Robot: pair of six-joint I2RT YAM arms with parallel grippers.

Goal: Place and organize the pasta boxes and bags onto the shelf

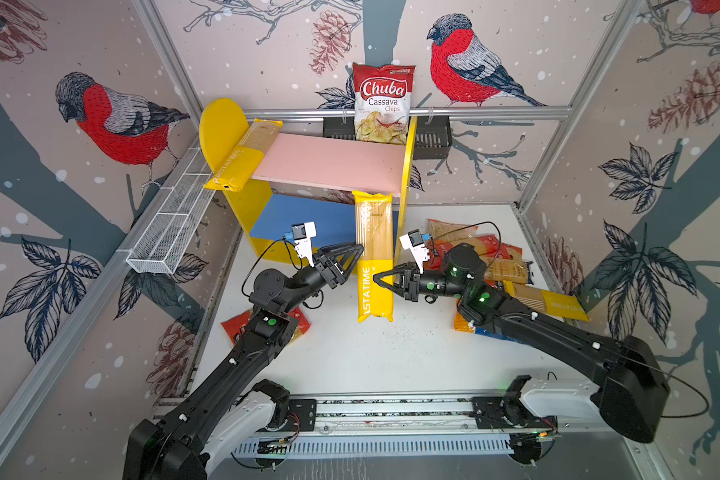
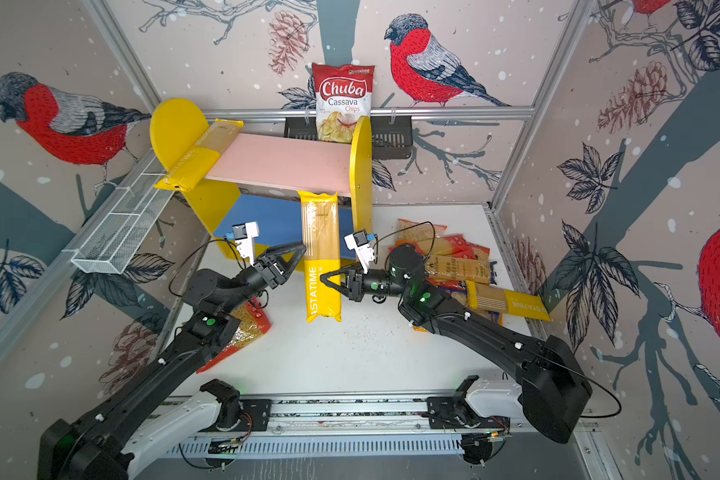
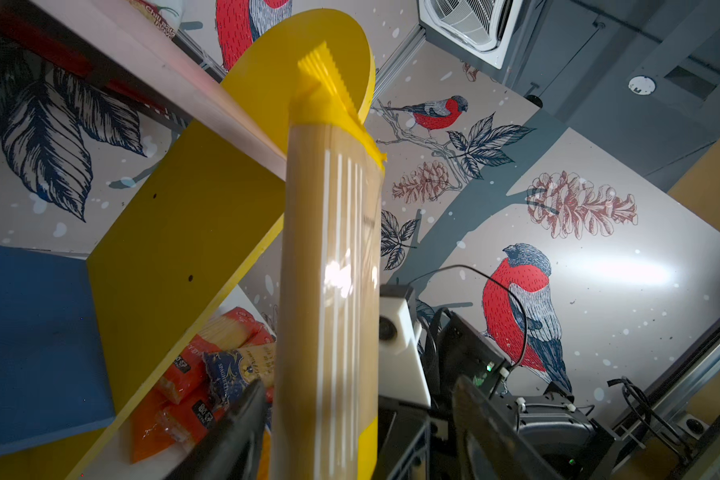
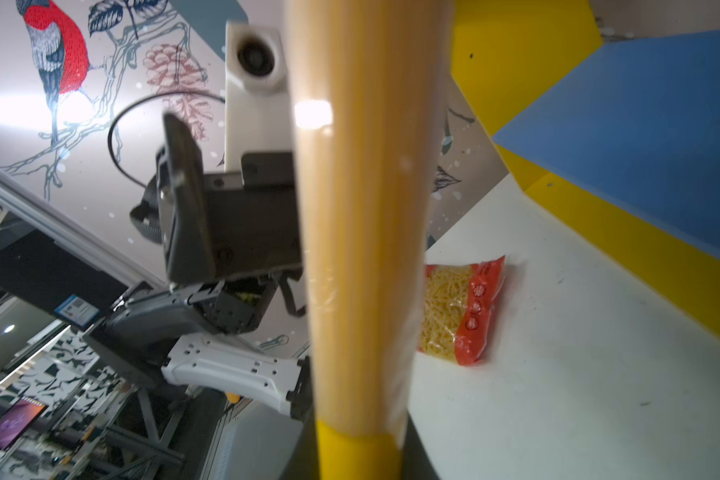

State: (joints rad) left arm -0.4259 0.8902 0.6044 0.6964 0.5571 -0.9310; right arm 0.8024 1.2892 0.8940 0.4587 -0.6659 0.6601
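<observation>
**Q:** Which pack is being handled, and where is it?

**A:** 1 long yellow PASTATIME pack [image 1: 373, 232], visible in both top views. It is tilted, with its clear end at the front edge of the pink upper board [image 1: 329, 162] of the shelf [image 2: 213, 208], just beside the right side panel [image 2: 360, 174]. Its yellow end points toward the arm bases. Whether that end touches the white table [image 1: 371, 365] cannot be told.

**Q:** How do the 2 pincers stand?

**A:** The right gripper [image 1: 378, 279] is clamped on the pack from the right, near the top of its yellow band. The left gripper [image 1: 356, 253] sits at the pack's left edge with its jaws wide. In the left wrist view the pack runs between its fingers [image 3: 233, 432], 1 close to the pack and the other apart from it.

**Q:** Where is the other stock?

**A:** A 2nd PASTATIME pack [image 1: 242, 158] lies on the pink board's left end against the round-topped panel [image 1: 221, 124], overhanging the front edge. A pile of packs [image 1: 487, 247] lies on the table to the right of the shelf, partly beneath the right arm. 1 red macaroni bag [image 4: 462, 307] lies under the left arm.
</observation>
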